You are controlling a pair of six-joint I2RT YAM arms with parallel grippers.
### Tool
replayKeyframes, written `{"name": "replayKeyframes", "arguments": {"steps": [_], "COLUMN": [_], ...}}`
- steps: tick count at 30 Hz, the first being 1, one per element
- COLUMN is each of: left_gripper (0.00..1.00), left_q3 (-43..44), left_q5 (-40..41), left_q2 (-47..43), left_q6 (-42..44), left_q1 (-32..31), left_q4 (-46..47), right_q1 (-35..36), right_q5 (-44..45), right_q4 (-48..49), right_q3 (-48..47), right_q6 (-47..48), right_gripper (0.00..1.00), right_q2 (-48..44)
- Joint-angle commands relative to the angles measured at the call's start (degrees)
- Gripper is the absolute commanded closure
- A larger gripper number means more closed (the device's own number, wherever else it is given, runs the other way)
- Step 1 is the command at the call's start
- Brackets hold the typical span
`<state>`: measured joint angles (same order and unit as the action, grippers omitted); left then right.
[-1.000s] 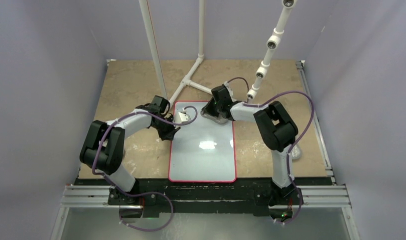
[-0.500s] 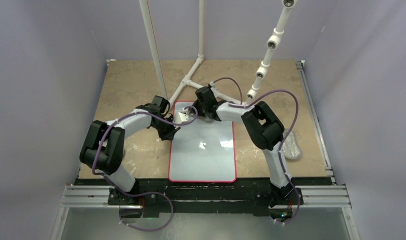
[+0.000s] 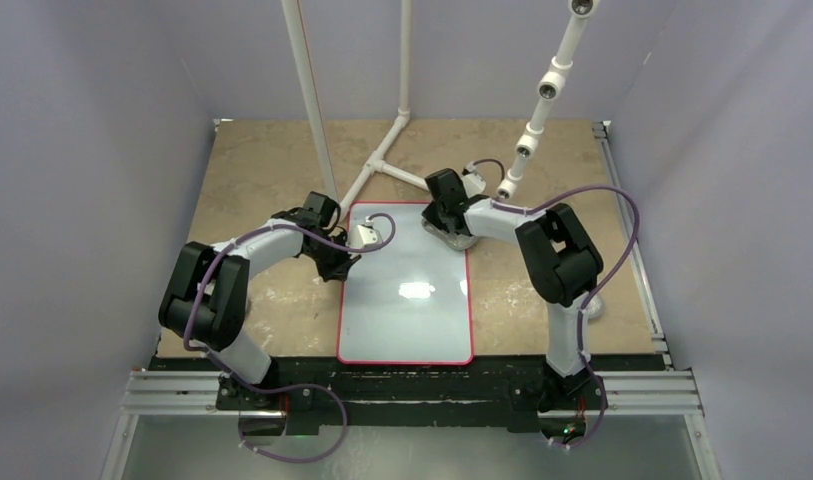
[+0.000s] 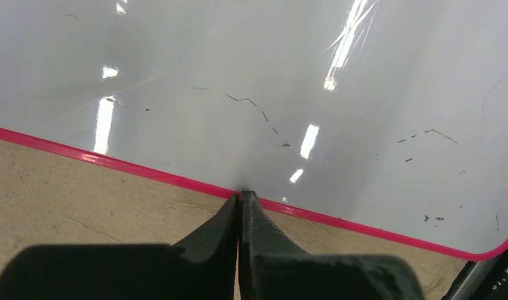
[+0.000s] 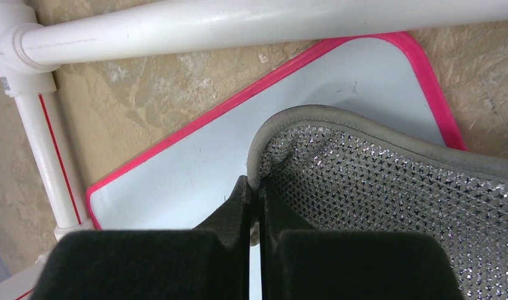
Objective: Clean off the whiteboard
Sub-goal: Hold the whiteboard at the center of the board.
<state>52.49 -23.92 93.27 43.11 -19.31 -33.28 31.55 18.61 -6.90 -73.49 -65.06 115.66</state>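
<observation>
The whiteboard (image 3: 405, 300) lies flat on the tan table, white with a red border. Faint black marks (image 4: 251, 106) remain on it in the left wrist view. My left gripper (image 4: 240, 195) is shut, its tips resting on the red border of the board's left edge (image 3: 344, 262), with nothing visible between the fingers. My right gripper (image 5: 257, 184) is shut on the rim of a grey-silver mesh pad (image 5: 388, 200). The pad lies on the whiteboard (image 5: 195, 169) at its far right corner (image 3: 452, 237).
A white PVC pipe frame (image 3: 382, 160) (image 5: 176, 25) stands on the table just behind the board and runs close above the right gripper. A second silvery pad (image 3: 593, 305) lies on the table to the right, partly behind the right arm. Grey walls enclose the table.
The right gripper swept the pad left along the board's far edge, then back right to the far right corner. The left arm has stayed in place.
</observation>
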Motion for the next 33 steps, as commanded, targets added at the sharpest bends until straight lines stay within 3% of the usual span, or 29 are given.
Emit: {"name": "replayKeyframes", "arguments": {"steps": [1,3,7,12,21,28,33], "left_gripper": [1.0,1.0,1.0,1.0,1.0,1.0,1.0], "left_q3": [-4.01,-3.91,-3.52,-3.61,-3.79,-3.36,-3.25], "left_q5": [7.83,7.82,7.65,7.73,7.49,7.44,7.31], "left_q2": [3.06,3.34,3.84,3.67,3.36,3.67,4.13], "left_q6": [2.85,2.79,2.46,2.66,2.69,2.5,2.5], "left_q1": [0.05,0.05,0.06,0.06,0.06,0.03,0.0], "left_q4": [-3.47,-3.42,-3.56,-3.68,-3.7,-3.81,-3.49], "right_q1": [-1.18,2.31,7.23,10.93,11.13,9.62,1.24], "right_q5": [10.83,10.58,8.56,4.17,2.64,-2.82,-8.86], "right_q4": [-10.69,-6.58,-10.77,-6.75,-3.97,-7.86,-4.33], "right_q3": [1.81,1.29,-3.67,6.14,28.25,32.32,34.93], "right_q6": [2.02,4.7,5.4,1.62,-4.37,-1.08,4.91], "right_gripper": [1.0,1.0,1.0,1.0,1.0,1.0,1.0], "right_q2": [3.38,1.76,4.73,3.22,-13.96,-31.32,-32.77]}}
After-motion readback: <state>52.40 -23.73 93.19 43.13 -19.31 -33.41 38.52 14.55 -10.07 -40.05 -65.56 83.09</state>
